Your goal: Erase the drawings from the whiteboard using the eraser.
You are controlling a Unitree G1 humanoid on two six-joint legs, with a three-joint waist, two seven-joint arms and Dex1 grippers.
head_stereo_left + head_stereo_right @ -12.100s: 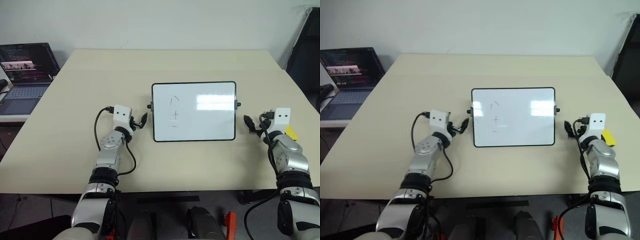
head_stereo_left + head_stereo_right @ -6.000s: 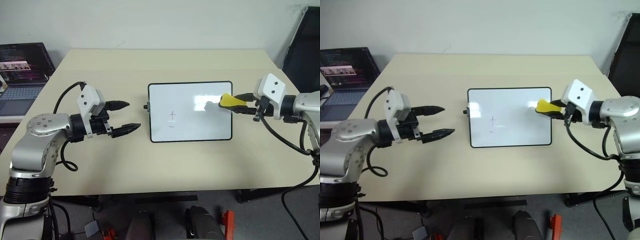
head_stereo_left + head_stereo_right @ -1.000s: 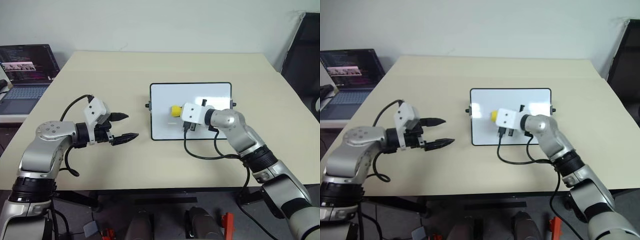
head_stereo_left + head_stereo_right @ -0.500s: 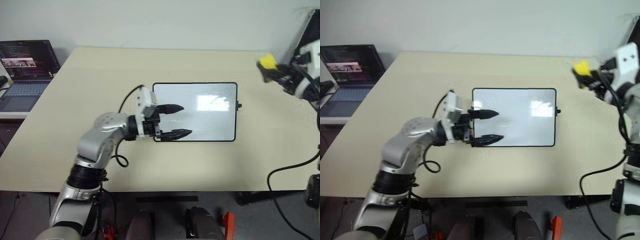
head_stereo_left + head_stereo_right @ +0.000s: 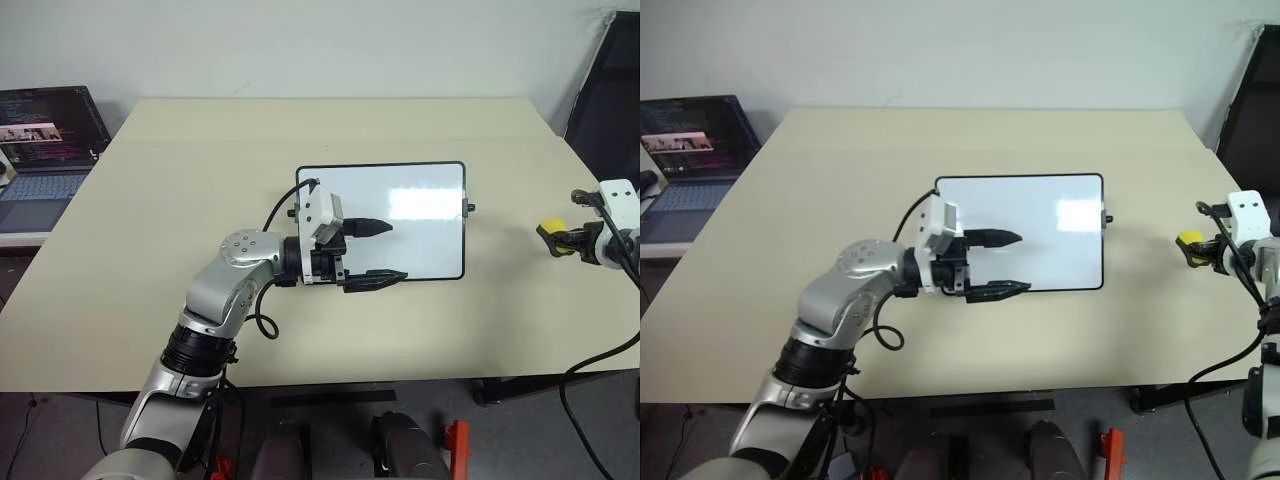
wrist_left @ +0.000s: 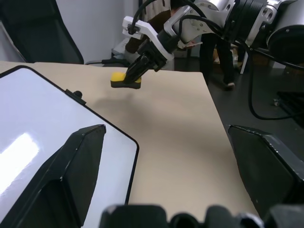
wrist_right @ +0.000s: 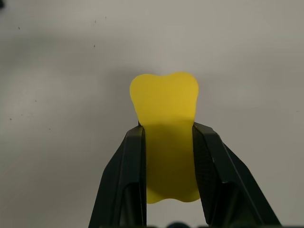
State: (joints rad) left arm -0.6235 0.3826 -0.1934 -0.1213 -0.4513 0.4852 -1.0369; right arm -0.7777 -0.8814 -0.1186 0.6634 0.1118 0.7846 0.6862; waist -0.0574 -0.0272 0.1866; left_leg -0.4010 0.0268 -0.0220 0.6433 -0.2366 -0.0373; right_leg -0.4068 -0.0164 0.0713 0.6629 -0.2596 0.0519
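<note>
Right gripper [image 7: 168,142] clamped on the yellow eraser [image 7: 166,137], off the whiteboard's [image 5: 420,240] right side, above bare table [image 5: 200,180]. We judge the eraser light and slightly soft; it pinches in between the fingers, so a mid-body grip suits. Left gripper [image 5: 375,250] spread open over the board's lower left; we see no drawings.

Clean whiteboard [image 5: 420,215] (flat); yellow eraser [image 5: 552,228] apart

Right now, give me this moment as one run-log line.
whiteboard: no strokes visible | eraser: held off the board to its right, above the table | left fingers: open over board's left part
</note>
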